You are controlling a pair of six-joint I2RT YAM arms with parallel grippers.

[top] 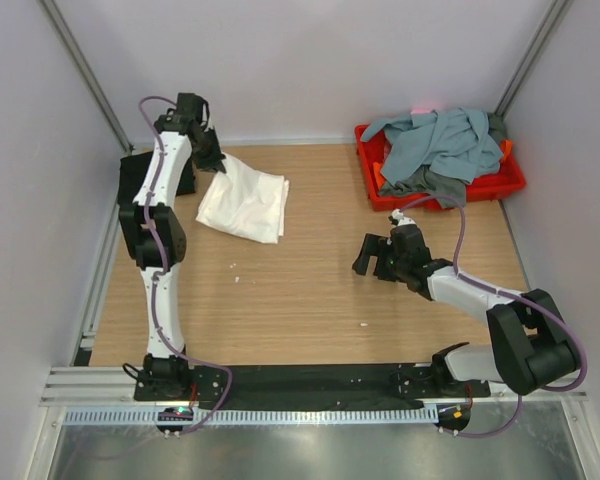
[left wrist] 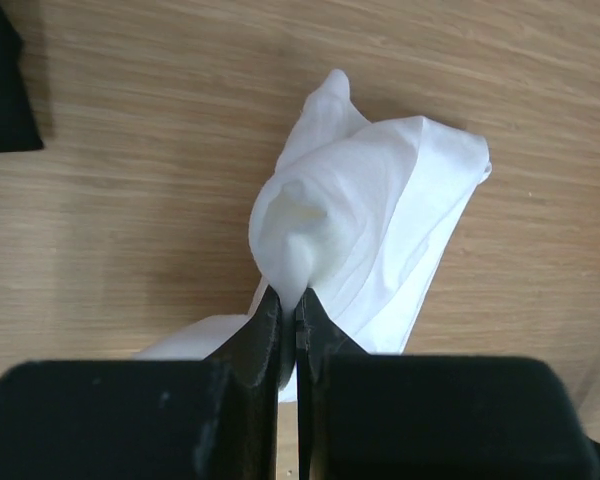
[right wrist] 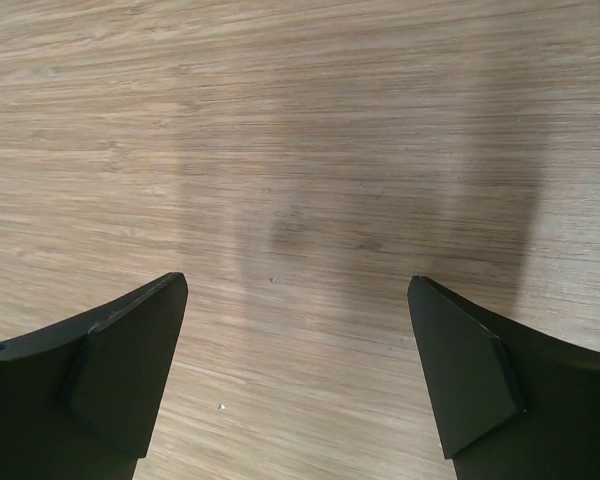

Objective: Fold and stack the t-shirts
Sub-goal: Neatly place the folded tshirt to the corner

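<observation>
Left pincer (left wrist: 290,300): clenched on bunched, wrinkled white shirt (left wrist: 380,200), cloth puffed up just ahead of tips. Right pincer (right wrist: 298,285): spread wide, grasping nothing, wood table (right wrist: 300,120) beneath.

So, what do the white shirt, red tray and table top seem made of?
The white shirt: thin soft cloth, probably cotton knit; it folds and wrinkles. The red tray: likely hard plastic, smooth rim. The table top: wood or wood-look laminate, matte, straight grain lines.

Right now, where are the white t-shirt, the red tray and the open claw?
white t-shirt (top: 245,203), top view, middle of the cloth.
red tray (top: 500,186), top view, front right wall.
right gripper (right wrist: 298,290), right wrist view, gap between its open fingers.
</observation>
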